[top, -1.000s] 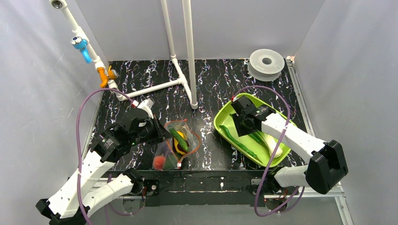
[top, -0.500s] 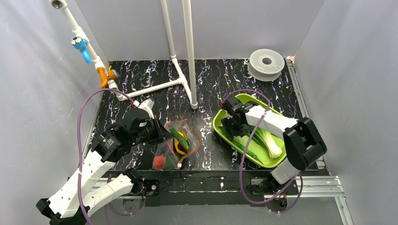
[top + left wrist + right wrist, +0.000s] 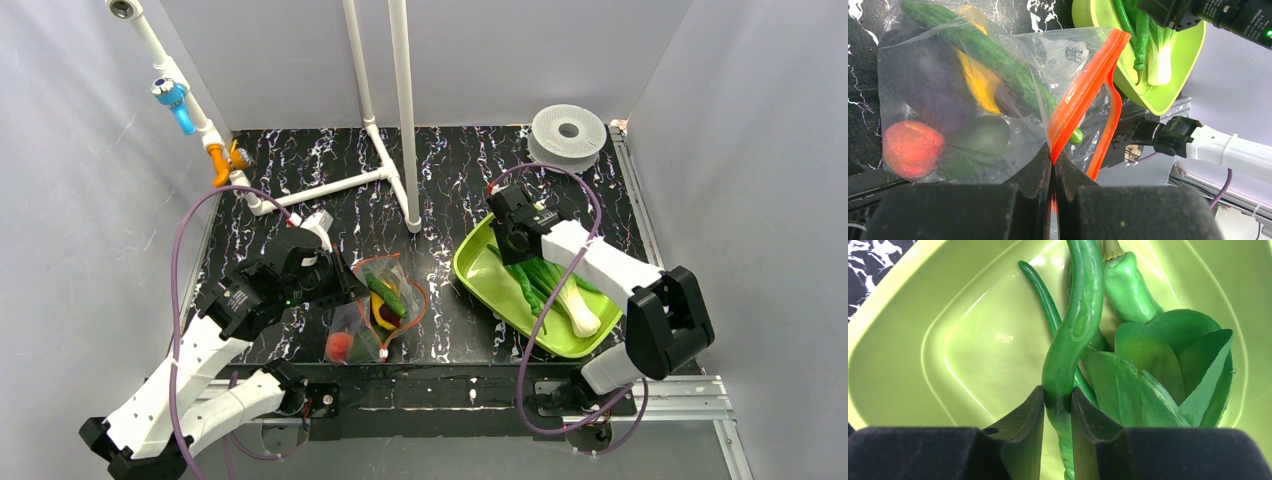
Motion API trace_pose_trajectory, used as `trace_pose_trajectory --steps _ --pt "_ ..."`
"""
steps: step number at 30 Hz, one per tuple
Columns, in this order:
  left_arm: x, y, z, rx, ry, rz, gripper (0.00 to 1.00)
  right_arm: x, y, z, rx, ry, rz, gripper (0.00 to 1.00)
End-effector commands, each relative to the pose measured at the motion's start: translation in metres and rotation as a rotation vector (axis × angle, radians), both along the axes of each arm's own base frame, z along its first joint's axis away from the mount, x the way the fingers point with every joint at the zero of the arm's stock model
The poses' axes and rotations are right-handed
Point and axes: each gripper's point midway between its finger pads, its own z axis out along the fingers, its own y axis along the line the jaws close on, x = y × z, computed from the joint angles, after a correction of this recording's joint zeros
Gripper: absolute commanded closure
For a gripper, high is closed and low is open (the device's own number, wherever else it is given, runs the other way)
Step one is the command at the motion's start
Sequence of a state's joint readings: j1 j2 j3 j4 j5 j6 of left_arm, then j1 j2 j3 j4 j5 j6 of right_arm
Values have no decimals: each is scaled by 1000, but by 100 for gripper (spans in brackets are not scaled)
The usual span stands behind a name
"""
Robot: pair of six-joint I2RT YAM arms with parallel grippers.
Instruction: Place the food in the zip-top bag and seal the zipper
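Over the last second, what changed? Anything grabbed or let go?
The right claw swung left across the lime tray, then back toward its far end, and the right elbow drew in leftward. That claw is now shut on a long green pepper. Nothing was let go. Unchanged: the left claw stays clamped on the zipper, and the bag and its contents have not moved.

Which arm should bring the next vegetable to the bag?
Right. The right gripper grips a long green pepper at the tray; the left gripper pinches the zipper, holding the bag open.
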State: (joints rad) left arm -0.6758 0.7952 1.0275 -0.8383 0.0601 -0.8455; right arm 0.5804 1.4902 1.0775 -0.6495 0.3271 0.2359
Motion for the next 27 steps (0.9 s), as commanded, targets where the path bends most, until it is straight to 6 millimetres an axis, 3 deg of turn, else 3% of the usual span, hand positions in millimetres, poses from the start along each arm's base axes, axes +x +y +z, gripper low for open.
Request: trace_pose_trajectory --steps 1,8,11,15,18,23,27 --pt "-3 0 7 -13 -10 -11 100 6 6 38 115 -148 -12 95" --pt "-3 -3 9 -41 -12 -12 100 6 9 112 289 -407 27 99" --pt "-3 -5 8 -51 -9 -15 100 6 9 123 314 -469 57 97" --pt "-4 -7 8 -61 -4 -21 100 7 6 104 243 -377 61 90" --pt "-5 -7 9 -62 -3 -23 100 4 3 85 185 -297 56 67" --pt "-7 -5 11 -69 -10 -21 100 -4 -4 59 110 -163 32 46" --pt "-5 -7 11 -59 -8 -26 100 -18 -7 51 100 -72 -2 39"
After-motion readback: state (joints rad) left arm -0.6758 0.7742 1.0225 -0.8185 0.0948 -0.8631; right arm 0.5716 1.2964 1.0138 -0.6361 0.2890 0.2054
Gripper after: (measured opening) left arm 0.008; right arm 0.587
